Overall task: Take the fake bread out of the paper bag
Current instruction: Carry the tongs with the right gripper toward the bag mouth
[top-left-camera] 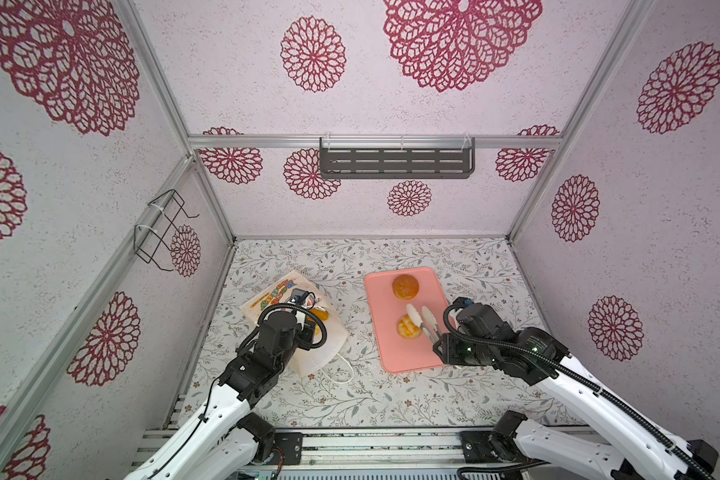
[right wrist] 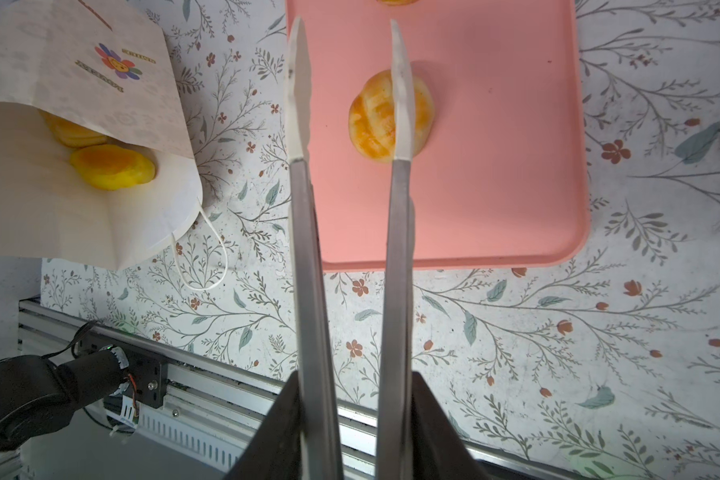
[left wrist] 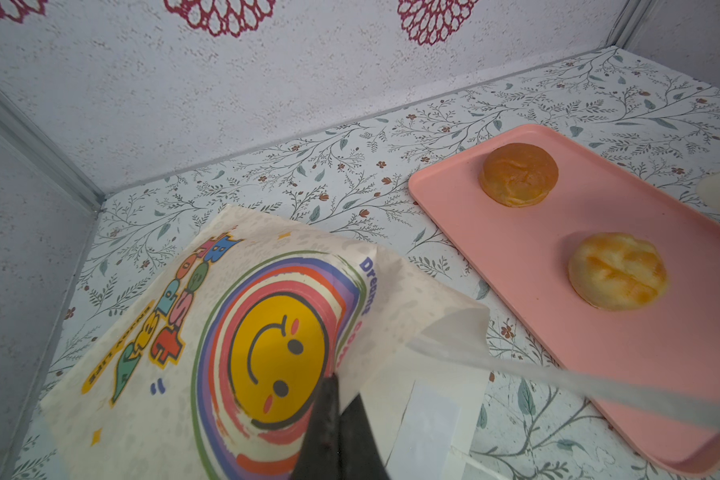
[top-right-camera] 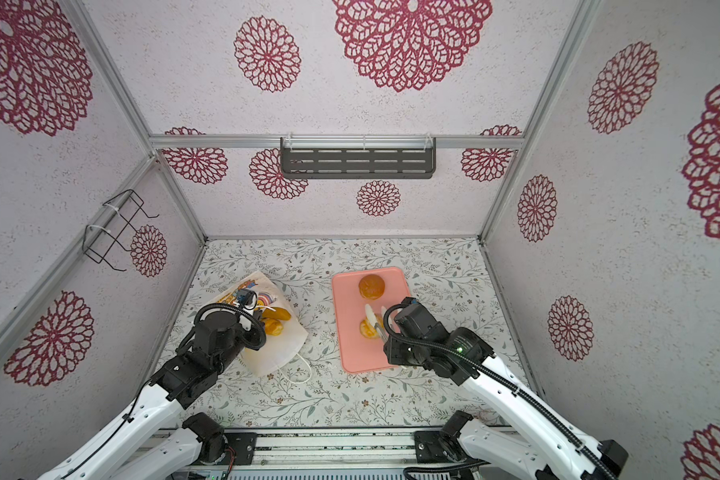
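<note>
A small booth with pale walls printed in red flower medallions encloses a tabletop (top-left-camera: 474,395) covered in a leafy floral pattern. The fake bread (right wrist: 113,166) not yet taken out shows as glossy yellow pieces just inside the mouth of the paper bag (right wrist: 80,62). The bag lies on its side on the left half of the tabletop, its long axis running diagonally and its mouth turned toward the front edge and the middle. The left gripper (left wrist: 332,384) is closed, pinching the bag's upper paper wall and lifting it so the mouth gapes. The right gripper (right wrist: 356,386) clasps a pair of tongs (right wrist: 304,249), whose blades stand apart above a scored bun (right wrist: 371,120) on the pink tray (right wrist: 516,166), right of centre. Whether a blade touches that bun cannot be told. A rounder brown bun (top-left-camera: 405,286) sits farther back on the tray. The bread in the bag lies to the left of the tongs, across a bare strip of tabletop. The left arm is nearer but occupied, so the reach likely falls to the right arm. The raised paper flap is the likely obstacle.
</note>
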### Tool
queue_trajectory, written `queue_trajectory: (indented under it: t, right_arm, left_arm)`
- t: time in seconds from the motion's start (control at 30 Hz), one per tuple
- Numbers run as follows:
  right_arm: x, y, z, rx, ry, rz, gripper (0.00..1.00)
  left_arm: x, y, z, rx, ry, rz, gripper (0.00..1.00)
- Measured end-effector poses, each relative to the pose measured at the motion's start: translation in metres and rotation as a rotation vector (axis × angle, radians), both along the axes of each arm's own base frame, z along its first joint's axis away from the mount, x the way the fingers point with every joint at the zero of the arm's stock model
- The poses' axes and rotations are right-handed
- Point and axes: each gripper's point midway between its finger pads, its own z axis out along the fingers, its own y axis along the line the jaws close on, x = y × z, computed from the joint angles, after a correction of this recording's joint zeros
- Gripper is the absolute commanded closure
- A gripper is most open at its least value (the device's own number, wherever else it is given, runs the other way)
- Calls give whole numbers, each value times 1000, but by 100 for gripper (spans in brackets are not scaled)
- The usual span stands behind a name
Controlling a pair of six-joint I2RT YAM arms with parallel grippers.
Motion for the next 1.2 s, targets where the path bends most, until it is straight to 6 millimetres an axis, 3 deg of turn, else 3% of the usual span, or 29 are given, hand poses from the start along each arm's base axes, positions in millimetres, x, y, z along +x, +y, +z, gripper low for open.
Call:
queue_trajectory:
  t: [0.27, 0.5, 0.73, 0.93, 1.2]
  right_arm:
    - [-5, 16, 3, 51, 39, 64, 55]
    - [-29, 58, -1, 128, 47, 208, 58]
    - [-54, 90, -21, 199, 77, 286, 65]
    - [-49, 119, -19, 290, 53, 294, 68]
    - [-54, 163, -41, 330, 98, 352, 68]
  left_arm:
    - [0, 0, 0, -1, -1, -2, 100]
    - [-3, -5, 2, 0, -5, -19, 100]
    - [-6, -9, 1, 11, -7, -41, 100]
    - [-9, -13, 6, 18, -25, -65, 100]
    - [-9, -10, 5, 40, -29, -53, 100]
